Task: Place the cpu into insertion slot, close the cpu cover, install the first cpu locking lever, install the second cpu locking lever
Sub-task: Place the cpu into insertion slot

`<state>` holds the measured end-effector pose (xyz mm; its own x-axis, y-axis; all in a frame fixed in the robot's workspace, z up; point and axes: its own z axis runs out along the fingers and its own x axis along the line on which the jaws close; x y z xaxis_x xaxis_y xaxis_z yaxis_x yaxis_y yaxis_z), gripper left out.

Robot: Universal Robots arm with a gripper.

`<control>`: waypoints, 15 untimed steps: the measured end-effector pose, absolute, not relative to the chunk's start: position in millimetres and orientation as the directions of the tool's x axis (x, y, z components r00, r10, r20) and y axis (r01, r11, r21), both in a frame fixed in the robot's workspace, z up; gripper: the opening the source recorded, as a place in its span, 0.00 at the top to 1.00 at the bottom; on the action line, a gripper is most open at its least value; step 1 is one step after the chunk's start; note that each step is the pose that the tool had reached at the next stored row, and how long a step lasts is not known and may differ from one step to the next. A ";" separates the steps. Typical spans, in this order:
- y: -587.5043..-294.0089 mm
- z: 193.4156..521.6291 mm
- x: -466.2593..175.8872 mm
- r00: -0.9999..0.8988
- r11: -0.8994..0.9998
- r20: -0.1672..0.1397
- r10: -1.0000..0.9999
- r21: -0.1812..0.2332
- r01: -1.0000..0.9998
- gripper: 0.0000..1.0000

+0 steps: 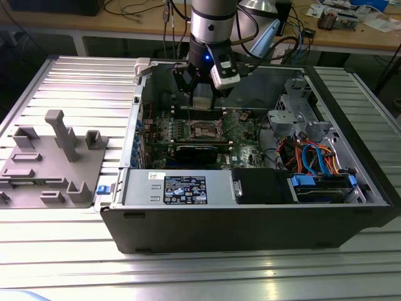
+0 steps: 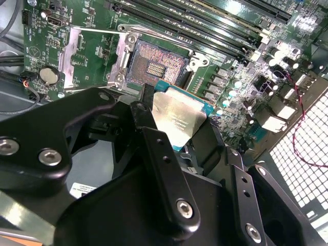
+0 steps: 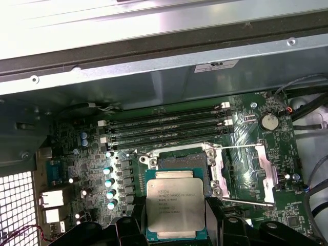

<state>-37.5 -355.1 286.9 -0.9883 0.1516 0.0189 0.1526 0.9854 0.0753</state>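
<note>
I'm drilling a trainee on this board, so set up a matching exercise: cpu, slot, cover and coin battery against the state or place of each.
1 cpu
2 slot
3 cover
4 coin battery

a swung open, lying flat beside the slot
b held in the tool, clear of the board
c empty, contacts bare
d round, silver, near the open cover

Pairs: 1-b, 2-c, 3-a, 4-d

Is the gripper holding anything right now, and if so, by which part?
Yes. The gripper holds the cpu, pinched by two opposite side edges, metal top showing, close to the insertion slot.
</note>
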 end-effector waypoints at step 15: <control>-355.1 286.5 -37.5 -0.987 0.984 0.019 0.161 0.075 0.162 0.45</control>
<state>-37.5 -355.1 286.5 -0.9868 0.1608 0.0188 0.1617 0.9840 0.0750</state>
